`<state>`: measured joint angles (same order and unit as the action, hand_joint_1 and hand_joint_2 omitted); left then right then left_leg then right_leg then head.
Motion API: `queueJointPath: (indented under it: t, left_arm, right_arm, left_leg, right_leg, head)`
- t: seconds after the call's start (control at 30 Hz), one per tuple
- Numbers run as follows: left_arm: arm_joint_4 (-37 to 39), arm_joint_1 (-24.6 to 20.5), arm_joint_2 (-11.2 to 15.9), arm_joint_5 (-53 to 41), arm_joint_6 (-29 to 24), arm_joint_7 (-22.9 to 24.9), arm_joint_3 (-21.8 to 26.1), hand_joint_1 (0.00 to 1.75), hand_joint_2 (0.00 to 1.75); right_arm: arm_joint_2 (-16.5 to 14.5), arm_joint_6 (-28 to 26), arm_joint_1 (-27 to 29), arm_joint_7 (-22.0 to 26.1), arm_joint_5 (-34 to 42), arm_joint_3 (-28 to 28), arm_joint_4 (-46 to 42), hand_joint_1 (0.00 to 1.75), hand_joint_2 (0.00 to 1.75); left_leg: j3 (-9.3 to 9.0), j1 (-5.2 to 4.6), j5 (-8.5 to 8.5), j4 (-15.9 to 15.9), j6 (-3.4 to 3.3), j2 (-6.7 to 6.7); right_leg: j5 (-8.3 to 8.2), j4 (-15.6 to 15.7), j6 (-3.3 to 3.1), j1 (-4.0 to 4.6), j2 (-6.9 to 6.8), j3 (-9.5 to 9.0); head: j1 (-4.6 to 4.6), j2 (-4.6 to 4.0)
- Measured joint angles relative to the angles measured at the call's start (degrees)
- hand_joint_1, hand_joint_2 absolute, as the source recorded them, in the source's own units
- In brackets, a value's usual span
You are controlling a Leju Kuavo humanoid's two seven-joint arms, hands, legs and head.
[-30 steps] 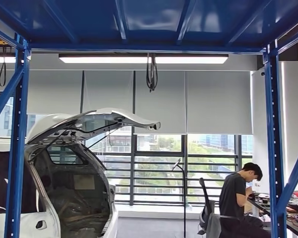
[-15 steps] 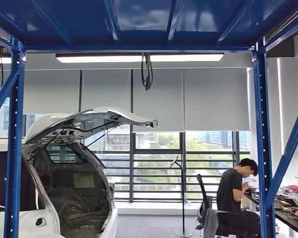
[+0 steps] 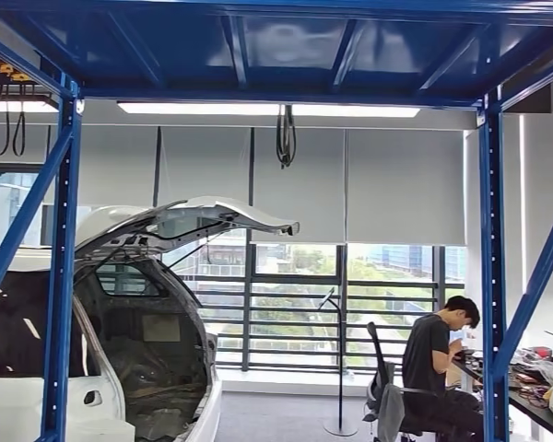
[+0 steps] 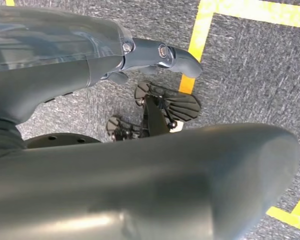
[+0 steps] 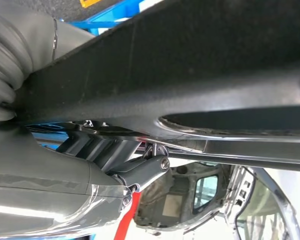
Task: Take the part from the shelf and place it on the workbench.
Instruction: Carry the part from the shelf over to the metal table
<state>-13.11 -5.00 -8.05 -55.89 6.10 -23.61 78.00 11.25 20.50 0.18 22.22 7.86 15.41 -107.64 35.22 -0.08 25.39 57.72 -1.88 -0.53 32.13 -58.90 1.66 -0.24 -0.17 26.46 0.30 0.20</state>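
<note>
Grey carpet (image 4: 250, 75) beneath left hand's (image 4: 103, 65) straightened fingers (image 4: 178, 55).

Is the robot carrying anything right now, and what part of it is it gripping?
Yes. The right hand grips a long dark part, fingers hooked along its lower edge. The left hand seems to hold nothing.

The part (image 5: 216, 75), a long dark grey panel with a felt-like face, lies flat against the right hand (image 5: 103, 165), above the blue shelf frame (image 5: 103, 15).
</note>
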Motion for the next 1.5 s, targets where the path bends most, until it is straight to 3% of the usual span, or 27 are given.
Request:
queueJointPath:
  t: [0.07, 0.13, 0.17, 0.23, 0.3, 0.33, 0.37, 0.4, 0.47, 0.53, 0.57, 0.63, 0.67, 0.73, 0.8, 0.83, 0.9, 0.97, 1.03, 1.1, 1.17, 1.2, 1.3, 1.37, 1.4, 1.43, 1.5]
  left_arm:
    - [0.00, 0.00, 0.00, -0.01, 0.01, -0.09, -0.01, 0.00, 1.75]
    - [0.00, 0.06, 0.04, -0.03, 0.02, -0.14, -0.01, 0.00, 1.75]
    - [0.00, 0.12, 0.06, -0.05, 0.03, -0.15, -0.01, 0.00, 1.75]
    - [0.00, 0.21, 0.10, -0.10, 0.06, -0.15, -0.01, 0.00, 1.75]
    - [0.00, 0.20, 0.10, -0.14, 0.09, -0.17, -0.02, 0.00, 1.75]
    - [0.00, 0.18, 0.10, -0.16, 0.10, -0.19, -0.03, 0.00, 1.75]
    - [0.00, 0.17, 0.12, -0.17, 0.10, -0.22, -0.04, 0.00, 1.75]
    - [0.00, 0.16, 0.15, -0.19, 0.10, -0.26, -0.05, 0.00, 1.75]
    - [0.00, 0.06, 0.27, -0.35, 0.10, -0.32, -0.09, 0.00, 1.75]
    - [0.00, -0.16, 0.34, -0.52, 0.16, -0.37, -0.15, 0.00, 1.75]
    - [0.00, -0.25, 0.34, -0.55, 0.21, -0.39, -0.18, 0.00, 1.75]
    - [0.00, -0.27, 0.36, -0.60, 0.32, -0.40, -0.21, 0.00, 1.75]
    - [0.00, -0.24, 0.37, -0.61, 0.36, -0.38, -0.23, 0.00, 1.75]
    - [0.00, -0.21, 0.40, -0.62, 0.39, -0.34, -0.25, 0.00, 1.75]
    - [0.00, -0.19, 0.43, -0.65, 0.42, -0.33, -0.28, 0.00, 1.75]
    - [0.00, -0.17, 0.43, -0.67, 0.43, -0.33, -0.29, 0.00, 1.75]
    - [0.00, -0.16, 0.43, -0.68, 0.42, -0.31, -0.30, 0.00, 1.75]
    - [0.00, -0.16, 0.41, -0.68, 0.42, -0.15, -0.30, 0.00, 1.75]
    - [0.00, -0.16, 0.36, -0.68, 0.43, 0.01, -0.30, 0.00, 1.75]
    - [0.00, -0.19, 0.34, -0.68, 0.44, 0.17, -0.30, 0.00, 1.75]
    - [0.00, -0.16, 0.37, -0.68, 0.42, 0.36, -0.30, 0.00, 1.75]
    - [0.00, -0.10, 0.38, -0.68, 0.40, 0.42, -0.30, 0.00, 1.75]
    - [0.00, 0.08, 0.40, -0.68, 0.36, 0.52, -0.30, 0.00, 1.75]
    - [0.00, 0.15, 0.40, -0.68, 0.34, 0.59, -0.30, 0.00, 1.75]
    - [0.00, 0.18, 0.40, -0.68, 0.32, 0.63, -0.30, 0.00, 1.75]
    - [0.00, 0.19, 0.40, -0.68, 0.30, 0.66, -0.30, 0.00, 1.75]
    - [0.00, 0.13, 0.40, -0.69, 0.26, 0.70, -0.30, 0.00, 1.75]
  right_arm:
    - [-0.01, -0.09, -0.06, -0.55, 0.57, -0.14, 0.14, 1.75, 1.75]
    - [-0.03, -0.03, -0.08, -0.87, 0.91, -0.18, 0.48, 1.75, 1.75]
    - [-0.05, 0.03, -0.10, -0.99, 0.97, -0.16, 0.67, 1.75, 1.75]
    - [-0.10, 0.18, -0.13, -1.11, 0.98, -0.13, 1.01, 1.75, 1.75]
    - [-0.11, 0.26, -0.07, -1.15, 0.89, -0.10, 1.28, 1.75, 1.75]
    - [-0.13, 0.26, -0.06, -1.13, 0.76, -0.09, 1.40, 1.75, 1.75]
    - [-0.14, 0.26, -0.06, -1.02, 0.56, -0.07, 1.50, 1.75, 1.75]
    - [-0.15, 0.26, -0.06, -0.83, 0.30, -0.05, 1.56, 1.75, 1.75]
    - [-0.17, 0.22, -0.09, -0.19, -0.36, -0.02, 1.59, 1.75, 1.75]
    - [-0.19, 0.19, -0.17, 0.42, -0.91, -0.02, 1.55, 1.75, 1.75]
    - [-0.19, 0.21, -0.21, 0.61, -1.05, 0.00, 1.53, 1.75, 1.75]
    - [-0.19, 0.32, -0.26, 0.84, -1.21, 0.07, 1.54, 1.75, 1.75]
    - [-0.19, 0.41, -0.24, 0.91, -1.26, 0.10, 1.55, 1.75, 1.75]
    - [-0.19, 0.57, -0.22, 1.07, -1.33, 0.14, 1.58, 1.75, 1.75]
    - [-0.19, 0.79, -0.22, 1.23, -1.34, 0.15, 1.60, 1.75, 1.75]
    - [-0.19, 0.90, -0.21, 1.28, -1.35, 0.15, 1.64, 1.75, 1.75]
    - [-0.19, 1.06, -0.22, 1.37, -1.56, 0.15, 1.75, 1.75, 1.75]
    - [-0.19, 1.11, -0.29, 1.43, -1.99, 0.15, 1.81, 1.75, 1.75]
    - [-0.19, 1.13, -0.53, 1.56, -2.34, 0.15, 1.74, 1.75, 1.75]
    - [-0.17, 1.17, -0.81, 1.71, -2.48, 0.15, 1.68, 1.75, 1.75]
    - [-0.18, 1.28, -0.92, 1.76, -2.52, 0.16, 1.68, 1.75, 1.75]
    - [-0.19, 1.35, -0.92, 1.77, -2.54, 0.16, 1.68, 1.75, 1.75]
    - [-0.19, 1.45, -0.82, 1.80, -2.56, 0.17, 1.76, 1.75, 1.75]
    - [-0.19, 1.47, -0.76, 1.80, -2.57, 0.18, 1.93, 1.75, 1.75]
    - [-0.19, 1.49, -0.77, 1.80, -2.59, 0.18, 2.01, 1.75, 1.75]
    - [-0.19, 1.51, -0.77, 1.80, -2.61, 0.19, 2.05, 1.75, 1.75]
    - [-0.19, 1.57, -0.81, 1.81, -2.66, 0.17, 2.07, 1.75, 1.75]
  left_leg:
    - [0.38, -0.03, -0.94, -0.04, 0.65, 0.01]
    - [0.78, 0.07, -1.61, -0.26, 1.39, 0.10]
    - [1.10, 0.09, -0.77, 0.11, 1.71, 0.19]
    - [2.36, 0.26, 4.13, 3.98, 2.23, 0.35]
    - [3.85, 0.44, 9.41, 11.55, 2.64, 0.36]
    - [4.07, 0.50, 10.28, 14.69, 2.79, 0.36]
    - [3.59, 0.55, 9.77, 16.16, 2.89, 0.36]
    - [2.16, 0.61, 8.29, 15.51, 2.93, 0.36]
    - [-3.30, 0.69, 5.87, 8.75, 2.80, 0.40]
    - [-8.41, 0.58, 6.41, 1.00, 2.30, 0.49]
    - [-9.54, 0.47, 7.04, -1.03, 2.03, 0.54]
    - [-9.18, 0.41, 6.86, -1.77, 1.28, 0.46]
    - [-8.65, 0.46, 6.35, -1.77, 0.78, 0.35]
    - [-7.21, 0.57, 5.06, -1.85, -0.15, 0.12]
    - [-5.57, 0.45, 3.85, -1.83, -0.50, 0.09]
    - [-4.79, 0.40, 3.27, -1.79, -0.52, 0.07]
    - [-3.33, 0.25, 2.14, -1.71, -0.45, 0.02]
    - [-2.32, 0.07, 1.21, -1.68, -0.32, 0.01]
    - [-1.86, -0.20, 0.54, -1.58, 0.03, 0.14]
    - [-1.44, -0.36, -0.12, -1.47, 0.61, 0.27]
    - [-0.76, -0.46, -0.09, -0.92, 1.20, 0.61]
    - [-0.13, -0.50, 0.96, 0.27, 1.49, 0.80]
    - [3.35, -0.20, 7.46, 9.99, 2.26, 1.01]
    - [4.53, 0.04, 9.23, 15.13, 2.52, 0.99]
    - [3.79, 0.12, 8.45, 14.67, 2.56, 0.91]
    - [2.03, 0.16, 6.82, 11.93, 2.52, 0.64]
    - [-2.27, -0.10, 3.87, 4.10, 2.08, -1.39]
  right_leg:
    - [0.42, 4.54, -0.56, 0.31, 0.05, -2.49]
    - [-0.37, 5.10, -1.11, 0.28, -0.08, -1.94]
    - [-1.03, 5.22, -1.52, 0.16, -0.20, -1.36]
    - [-2.51, 5.36, -2.12, -0.13, -0.47, 0.23]
    - [-3.77, 4.95, -2.28, -0.11, -0.56, 2.21]
    - [-4.31, 4.60, -2.25, -0.09, -0.62, 3.26]
    - [-4.79, 4.16, -2.18, -0.09, -0.66, 4.35]
    - [-5.21, 3.65, -2.07, -0.10, -0.68, 5.44]
    - [-5.88, 2.49, -1.72, -0.07, -0.63, 7.36]
    - [-6.55, 1.48, -1.17, 0.07, -0.59, 8.67]
    - [-6.98, 1.21, -0.85, 0.11, -0.60, 9.07]
    - [-7.66, 1.09, -0.14, 0.05, -0.57, 9.60]
    - [-6.93, 0.71, 0.20, -0.03, -0.49, 9.94]
    - [-2.43, -2.85, 0.66, -0.20, -0.33, 11.15]
    - [2.65, -9.99, 0.91, -0.24, -0.27, 12.77]
    - [3.41, -13.38, 1.00, -0.24, -0.27, 13.27]
    - [1.12, -15.41, 0.95, -0.22, -0.23, 12.13]
    - [-1.88, -9.11, 0.29, -0.06, -0.19, 6.93]
    - [-1.87, 0.12, -0.53, 0.27, -0.15, 0.70]
    - [-0.99, 4.47, -0.80, 0.50, -0.16, -1.77]
    - [-1.06, 5.41, -1.15, 0.20, -0.42, -1.49]
    - [-1.28, 5.72, -1.49, 0.01, -0.62, -1.20]
    - [-1.97, 5.69, -2.36, -0.02, -1.47, -0.13]
    - [-2.13, 5.25, -2.44, 0.13, -2.24, 0.44]
    - [-2.10, 4.95, -2.39, 0.16, -2.64, 0.66]
    - [-2.01, 4.61, -2.30, 0.17, -3.07, 0.81]
    - [-1.69, 4.01, -1.96, 0.36, -3.93, 1.06]
  head:
    - [0.00, 0.01]
    - [-0.01, 0.01]
    - [0.01, 0.03]
    - [0.03, 0.04]
    - [0.05, 0.03]
    - [0.05, 0.03]
    - [0.05, 0.03]
    - [0.05, 0.02]
    - [0.05, 0.02]
    - [0.04, 0.02]
    - [0.04, 0.02]
    - [0.03, 0.02]
    - [0.03, 0.03]
    - [0.01, 0.04]
    - [-0.01, 0.04]
    - [-0.02, 0.03]
    - [-0.03, 0.02]
    - [-0.03, 0.02]
    - [-0.02, 0.02]
    - [-0.01, 0.02]
    - [-0.02, 0.02]
    - [-0.01, 0.02]
    - [-0.01, 0.01]
    - [-0.01, 0.01]
    - [-0.01, 0.01]
    - [-0.01, 0.01]
    - [-0.01, 0.00]
